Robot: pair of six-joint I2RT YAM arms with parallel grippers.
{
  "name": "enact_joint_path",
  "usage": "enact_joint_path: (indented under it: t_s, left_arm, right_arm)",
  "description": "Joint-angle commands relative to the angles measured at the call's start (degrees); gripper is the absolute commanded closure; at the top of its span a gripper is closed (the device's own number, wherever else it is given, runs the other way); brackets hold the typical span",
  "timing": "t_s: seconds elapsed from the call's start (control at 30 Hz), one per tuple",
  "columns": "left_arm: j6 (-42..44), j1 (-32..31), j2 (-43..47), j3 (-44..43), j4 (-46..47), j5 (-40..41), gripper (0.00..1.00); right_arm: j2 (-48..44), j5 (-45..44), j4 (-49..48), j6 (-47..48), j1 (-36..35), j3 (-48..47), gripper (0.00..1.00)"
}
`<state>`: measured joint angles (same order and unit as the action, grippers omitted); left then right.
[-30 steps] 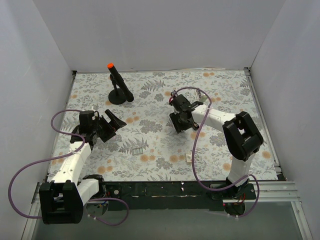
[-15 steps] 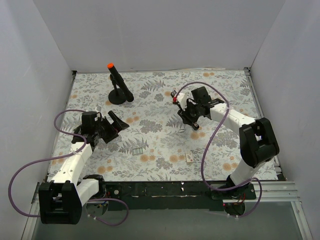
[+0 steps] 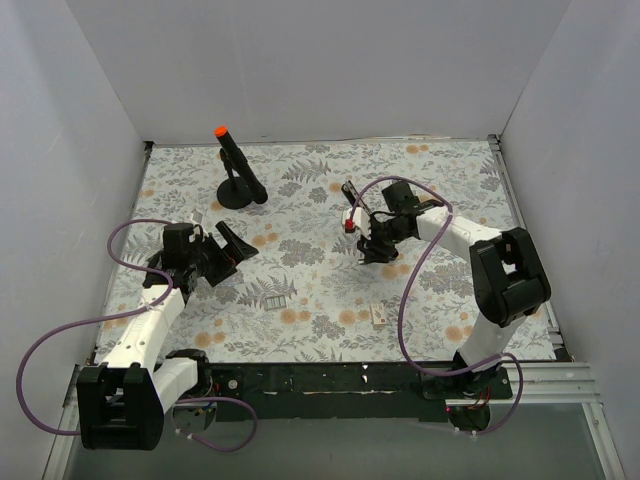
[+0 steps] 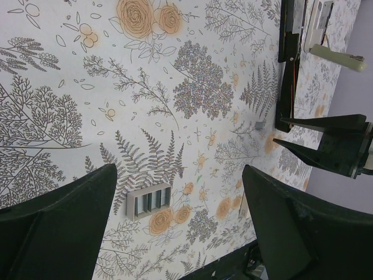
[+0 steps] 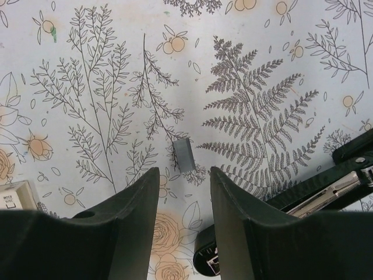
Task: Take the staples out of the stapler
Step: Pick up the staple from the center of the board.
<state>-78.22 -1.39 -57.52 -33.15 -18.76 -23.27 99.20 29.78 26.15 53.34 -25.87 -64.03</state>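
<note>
Jaws first. On the right gripper (image 5: 184, 170) they are parted only narrowly and point down at the table (image 5: 87, 35), gripping nothing. A short grey staple piece (image 5: 182, 154) lies on the floral cover in line with the gap.

Just outside the right-hand jaw sits the stapler (image 5: 329, 193), swung open on the table with its silver channel exposed and nothing touching it. Whether any staples remain in that channel cannot be told.

The left gripper (image 4: 179, 169) has its jaws wide and empty, and a small open tray with compartments lies flat on the table in view between them. Far back stands the black stand (image 3: 236, 192) with its orange-tipped rod, well apart from everything.

The stapler looks light, rigid and slick, so it will likely skate or pivot if nudged. The best hold seems to be across the narrow black body at mid-length, clear of the channel. The loose staples look brittle and call for a gentle pinch along their long sides.
</note>
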Motion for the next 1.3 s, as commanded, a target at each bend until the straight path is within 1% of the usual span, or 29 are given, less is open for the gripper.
enact_joint_path:
  t_s: [0.0,0.13,0.37,0.73,1.07,1.27]
  left_arm:
    - [0.8,-0.5,0.9,0.4,1.3,-0.6,0.1]
    - [0.8,-0.5,0.9,0.4,1.2,-0.8,0.1]
    - [0.8,-0.5,0.9,0.4,1.3,-0.9,0.1]
    - [0.8,-0.5,0.5,0.4,1.4,-1.0,0.1]
    - [0.6,-0.5,0.3,0.4,1.4,-1.0,0.1]
    - [0.6,-0.5,0.5,0.5,1.4,-0.9,0.1]
  right_arm:
    - [0.8,2.7,-1.4,3.5,0.2,0.7,0.52]
    - [0.4,0.7,-4.1,3.6,0.1,2.2,0.52]
    - [2.2,0.2,-3.4,4.4,0.2,1.9,0.52]
    - [2.8,-1.8,-6.0,3.6,-0.1,3.2,0.53]
    - [4.6,-1.3,-4.6,3.9,-0.3,2.0,0.55]
    - [6.0,-1.8,-3.9,4.0,-0.9,1.0,0.59]
